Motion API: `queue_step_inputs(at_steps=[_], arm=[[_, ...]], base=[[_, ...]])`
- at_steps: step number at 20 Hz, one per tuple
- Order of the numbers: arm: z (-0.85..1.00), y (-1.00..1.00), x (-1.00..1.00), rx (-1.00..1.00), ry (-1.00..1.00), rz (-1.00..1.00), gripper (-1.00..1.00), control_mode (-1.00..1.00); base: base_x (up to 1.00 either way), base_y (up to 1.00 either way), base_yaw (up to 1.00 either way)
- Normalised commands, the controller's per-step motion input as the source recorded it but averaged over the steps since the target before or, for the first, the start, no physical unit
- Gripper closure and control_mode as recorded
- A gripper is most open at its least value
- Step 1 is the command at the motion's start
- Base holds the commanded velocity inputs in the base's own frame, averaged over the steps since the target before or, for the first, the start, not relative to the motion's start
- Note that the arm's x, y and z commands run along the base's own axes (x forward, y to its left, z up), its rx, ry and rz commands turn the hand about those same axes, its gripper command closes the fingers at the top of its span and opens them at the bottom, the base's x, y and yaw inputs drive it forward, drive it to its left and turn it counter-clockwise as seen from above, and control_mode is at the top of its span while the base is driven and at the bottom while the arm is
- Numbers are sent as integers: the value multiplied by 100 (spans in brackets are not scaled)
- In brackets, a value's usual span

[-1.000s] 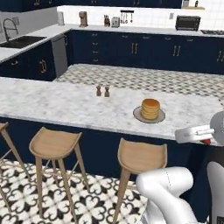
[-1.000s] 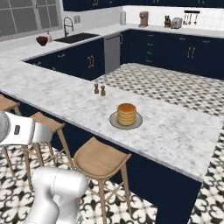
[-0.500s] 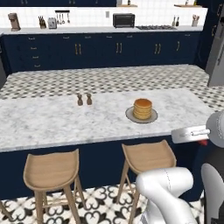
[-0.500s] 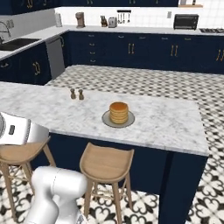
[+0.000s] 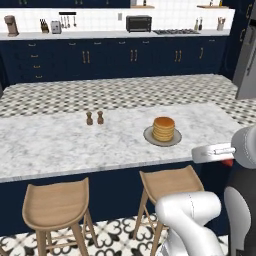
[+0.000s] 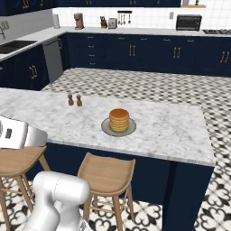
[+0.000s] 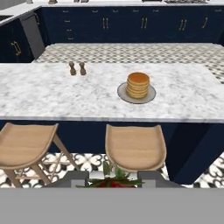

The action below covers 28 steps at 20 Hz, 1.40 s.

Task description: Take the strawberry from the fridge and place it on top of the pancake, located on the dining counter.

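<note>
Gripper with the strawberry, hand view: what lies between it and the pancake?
A wooden stool, then the bare marble front of the dining counter, between the gripper holding the strawberry and the pancake.

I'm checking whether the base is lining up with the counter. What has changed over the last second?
The base has driven and turned, so the whole scene shifted: the counter now lies square across the views, and the pancake sits nearer the middle. The things themselves did not move: the pancake is on its plate, the two shakers beside it. The pincer holds the strawberry.
</note>
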Motion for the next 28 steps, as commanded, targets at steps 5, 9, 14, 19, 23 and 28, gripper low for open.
queue_step_inputs(at_steps=[5, 9, 14, 19, 23, 28], arm=[[0, 0, 0, 0, 0, 0, 100, 100], [0, -23, 75, 0, 11, -5, 100, -100], [0, -64, 100, 7, 19, 0, 100, -100], [-40, -38, 89, 0, 4, 0, 100, -100], [-54, -1, 96, -5, -1, -7, 100, -100], [-12, 0, 100, -1, 6, -13, 100, -100]], base=[[66, -33, -9], [19, -8, -4], [0, 0, 0], [0, 0, 0], [0, 0, 0], [0, 0, 0]])
